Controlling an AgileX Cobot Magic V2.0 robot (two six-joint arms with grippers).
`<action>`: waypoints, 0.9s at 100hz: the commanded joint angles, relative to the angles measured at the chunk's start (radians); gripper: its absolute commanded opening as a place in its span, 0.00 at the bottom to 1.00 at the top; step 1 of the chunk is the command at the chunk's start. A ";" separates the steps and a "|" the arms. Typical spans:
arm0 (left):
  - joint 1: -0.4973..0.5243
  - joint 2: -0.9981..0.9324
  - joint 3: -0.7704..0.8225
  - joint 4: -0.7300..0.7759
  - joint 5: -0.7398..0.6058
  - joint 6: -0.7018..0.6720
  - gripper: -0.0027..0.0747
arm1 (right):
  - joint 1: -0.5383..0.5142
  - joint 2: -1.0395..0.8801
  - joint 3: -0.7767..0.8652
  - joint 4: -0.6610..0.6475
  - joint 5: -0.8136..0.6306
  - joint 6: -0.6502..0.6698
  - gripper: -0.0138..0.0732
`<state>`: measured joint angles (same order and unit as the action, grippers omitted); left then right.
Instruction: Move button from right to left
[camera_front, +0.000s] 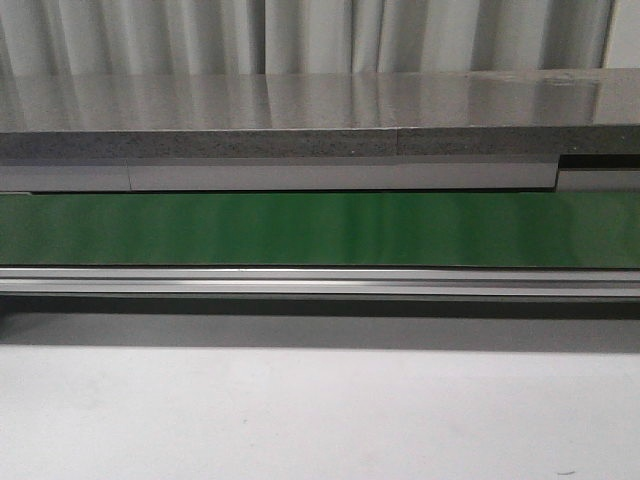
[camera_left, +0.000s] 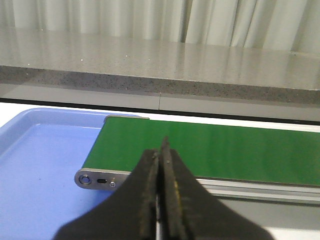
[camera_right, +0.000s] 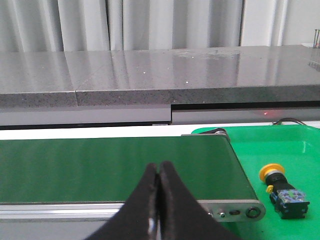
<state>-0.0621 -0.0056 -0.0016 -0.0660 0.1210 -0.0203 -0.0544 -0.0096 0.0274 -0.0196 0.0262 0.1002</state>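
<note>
The button (camera_right: 281, 187), with a yellow cap and a black body bearing a light label, lies on its side in the green tray (camera_right: 295, 145), beside the end of the green conveyor belt (camera_right: 115, 165). My right gripper (camera_right: 158, 167) is shut and empty, over the belt's near edge, apart from the button. My left gripper (camera_left: 161, 147) is shut and empty, over the other end of the belt (camera_left: 225, 150), beside the blue tray (camera_left: 40, 160). The front view shows the belt (camera_front: 320, 228) but neither gripper nor the button.
A grey stone-like counter (camera_front: 300, 120) runs behind the belt, with pale curtains behind it. The belt's aluminium frame (camera_front: 320, 282) runs along its near side. A white tabletop (camera_front: 320, 420) lies in front. The blue tray holds nothing visible.
</note>
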 joint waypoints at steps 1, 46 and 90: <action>-0.007 -0.028 0.046 0.001 -0.084 -0.006 0.01 | -0.002 -0.020 -0.014 -0.013 -0.085 0.002 0.08; -0.007 -0.028 0.046 0.001 -0.084 -0.006 0.01 | -0.002 -0.020 -0.014 -0.013 -0.085 0.002 0.08; -0.007 -0.028 0.046 0.001 -0.084 -0.006 0.01 | -0.002 -0.015 -0.140 -0.013 -0.014 0.002 0.08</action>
<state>-0.0621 -0.0056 -0.0016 -0.0660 0.1210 -0.0203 -0.0544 -0.0096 -0.0206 -0.0196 0.0553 0.1002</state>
